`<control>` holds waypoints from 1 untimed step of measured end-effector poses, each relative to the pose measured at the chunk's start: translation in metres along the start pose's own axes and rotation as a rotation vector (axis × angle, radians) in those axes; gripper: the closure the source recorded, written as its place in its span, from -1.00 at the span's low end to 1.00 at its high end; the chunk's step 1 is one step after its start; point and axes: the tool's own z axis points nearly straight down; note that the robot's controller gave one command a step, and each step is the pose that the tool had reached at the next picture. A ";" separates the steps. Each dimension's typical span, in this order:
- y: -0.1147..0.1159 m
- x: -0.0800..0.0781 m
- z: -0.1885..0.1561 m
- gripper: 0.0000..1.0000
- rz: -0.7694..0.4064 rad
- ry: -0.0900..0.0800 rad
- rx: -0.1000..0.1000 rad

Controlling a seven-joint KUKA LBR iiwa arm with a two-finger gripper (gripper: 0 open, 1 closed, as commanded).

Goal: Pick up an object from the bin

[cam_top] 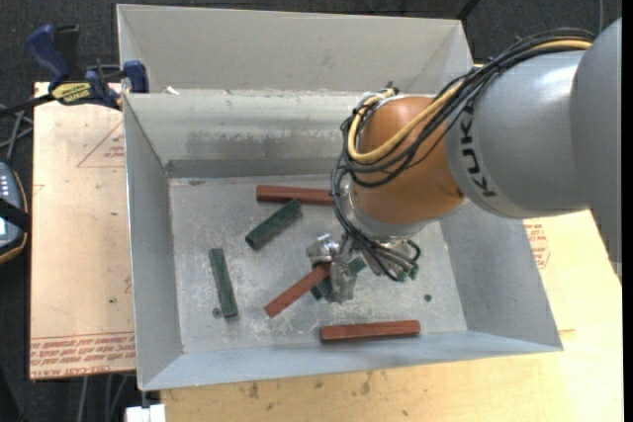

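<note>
Grey metal bin [148,242] viewed from above, with the arm entering from the right of the frame.

At the lower centre, closest to the front wall, a red-brown bar [369,331] lies flat and nearly level on the floor, apart from the other pieces. Just above it, the gripper [338,280] is low over the floor, slightly right of the bin's centre. A second red-brown bar [295,293] slants from lower left to upper right, and its upper end reaches the gripper's tip. This is the piece the gripper is at. Whether the claw is wide, narrow or closed on the bar cannot be told, since the metal parts overlap there.

At the lower left, a dark green bar [223,283] lies almost upright in the frame, well apart from the gripper. Further back, a shorter dark green block [274,224] lies tilted at the centre left. Behind it, a third red-brown bar [295,195] rests near the rear wall, its right end hidden by the wrist.

The orange wrist cover [401,168], looped with cables [381,128], sits above the gripper. The grey arm [539,133] fills the right.
</note>
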 end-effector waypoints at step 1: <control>0.022 0.004 -0.039 1.00 0.019 -0.011 0.005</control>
